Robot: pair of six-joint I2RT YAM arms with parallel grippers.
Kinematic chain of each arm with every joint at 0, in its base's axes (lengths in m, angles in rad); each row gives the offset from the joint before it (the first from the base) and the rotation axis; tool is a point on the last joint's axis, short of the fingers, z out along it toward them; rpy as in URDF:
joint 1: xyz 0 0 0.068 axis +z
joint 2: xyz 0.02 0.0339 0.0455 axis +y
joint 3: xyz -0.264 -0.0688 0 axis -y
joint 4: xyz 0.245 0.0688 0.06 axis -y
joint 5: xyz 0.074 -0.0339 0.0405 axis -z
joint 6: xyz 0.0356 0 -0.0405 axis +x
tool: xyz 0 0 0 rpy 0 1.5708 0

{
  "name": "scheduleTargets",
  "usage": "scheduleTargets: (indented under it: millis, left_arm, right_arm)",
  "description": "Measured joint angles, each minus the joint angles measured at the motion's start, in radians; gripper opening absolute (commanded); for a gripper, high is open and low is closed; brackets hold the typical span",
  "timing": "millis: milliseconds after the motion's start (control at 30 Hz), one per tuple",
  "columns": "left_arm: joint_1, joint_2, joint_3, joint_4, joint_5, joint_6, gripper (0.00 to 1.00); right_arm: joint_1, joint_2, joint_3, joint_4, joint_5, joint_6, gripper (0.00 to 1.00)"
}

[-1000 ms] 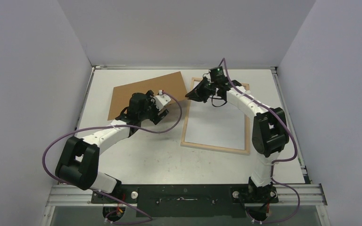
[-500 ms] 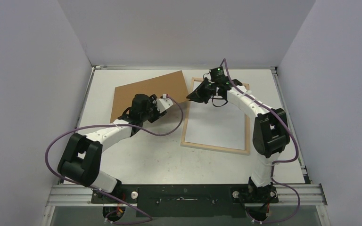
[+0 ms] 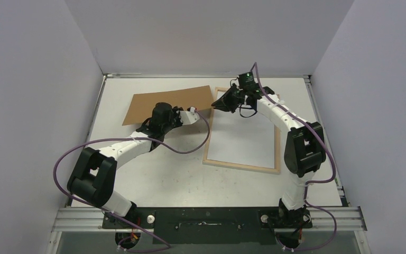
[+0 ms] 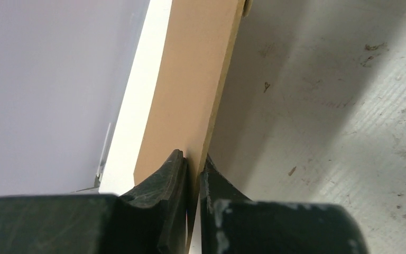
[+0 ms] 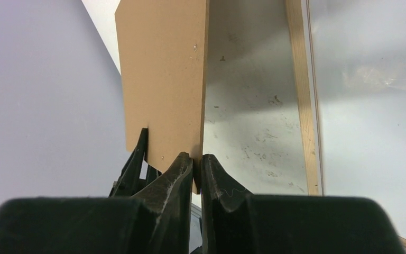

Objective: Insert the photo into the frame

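Note:
The frame, a thin pale-wood rim, lies flat at the right of the table. A plain white sheet fills it. No printed side shows, so I cannot tell whether that sheet is the photo. A brown hardboard sheet hangs tilted above the table left of the frame, held by both grippers. My left gripper is shut on its near edge. At the corner nearest the frame my right gripper is shut on the sheet. In each wrist view the jaws clamp the thin board, left and right.
Grey walls close in the table at the back and on both sides. Bare scuffed tabletop lies in front of the board and the frame. A small metal clip sits on the board's near edge.
My left gripper has shut on the hardboard sheet. The board has shifted and tilted a little. The right gripper has kept its grip.

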Motion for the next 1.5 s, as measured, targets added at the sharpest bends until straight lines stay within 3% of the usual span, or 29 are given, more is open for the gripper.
scheduleTargets:
  millis: [333, 467, 700, 800, 1000, 1500]
  left_arm:
    - [0.002, 0.0, 0.063, -0.058, -0.047, 0.002, 0.0]
    - [0.002, 0.0, 0.118, -0.12, -0.069, -0.028, 0.0]
    - [0.045, 0.0, 0.225, -0.236, -0.058, -0.126, 0.0]
    - [0.124, -0.003, 0.322, -0.328, 0.018, -0.204, 0.0]
    - [0.303, -0.084, 0.44, -0.388, 0.142, -0.373, 0.0]
    - [0.428, -0.139, 0.574, -0.469, 0.318, -0.759, 0.0]
  right_arm:
    - [-0.005, -0.029, -0.032, 0.099, -0.012, 0.086, 0.63]
    - [-0.017, -0.081, -0.07, 0.214, -0.015, 0.111, 0.74]
    - [-0.04, -0.167, -0.07, 0.394, 0.01, 0.065, 0.76]
    - [-0.045, -0.214, -0.07, 0.426, 0.033, 0.023, 0.76]
    - [-0.045, -0.281, -0.071, 0.43, 0.084, -0.072, 0.74]
    - [-0.045, -0.285, -0.121, 0.414, 0.119, -0.135, 0.75]
